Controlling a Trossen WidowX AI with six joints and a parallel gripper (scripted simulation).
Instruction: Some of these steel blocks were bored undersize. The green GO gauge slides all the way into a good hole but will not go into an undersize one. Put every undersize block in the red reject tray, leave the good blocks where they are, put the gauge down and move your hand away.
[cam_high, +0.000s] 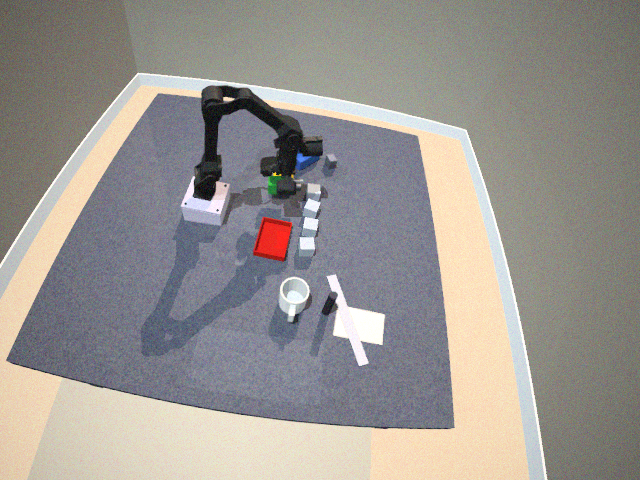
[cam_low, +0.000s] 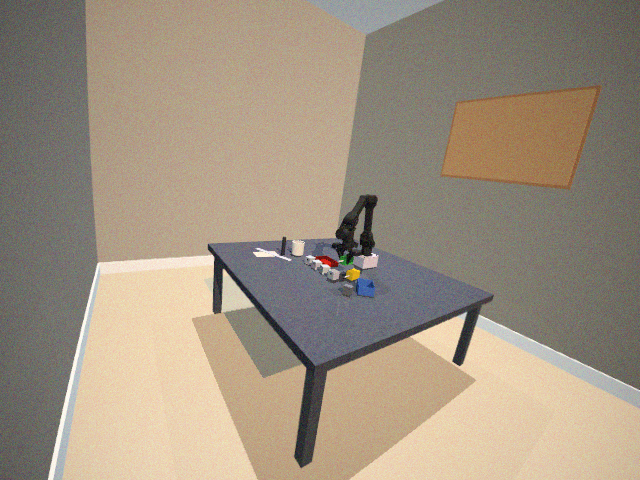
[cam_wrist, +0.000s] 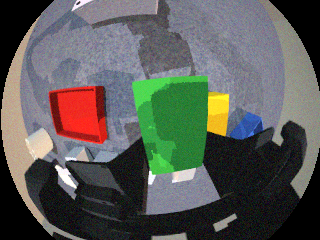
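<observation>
Black arm (cam_high: 258, 111) (cam_low: 368, 217) arched high, end effector (cam_high: 283, 178) (cam_low: 347, 256) (cam_wrist: 175, 172) bent downward.

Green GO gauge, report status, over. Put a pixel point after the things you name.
Claw (cam_high: 283, 181) (cam_wrist: 175, 145) shut on green GO gauge (cam_high: 273, 184) (cam_low: 345, 260) (cam_wrist: 175, 125). Four steel blocks in a row beside red reject tray (cam_high: 272, 239) (cam_low: 326, 261) (cam_wrist: 79, 114), none inside it. Yellow-handled gauge (cam_low: 353, 274) (cam_wrist: 218, 114) close by the claw.
</observation>
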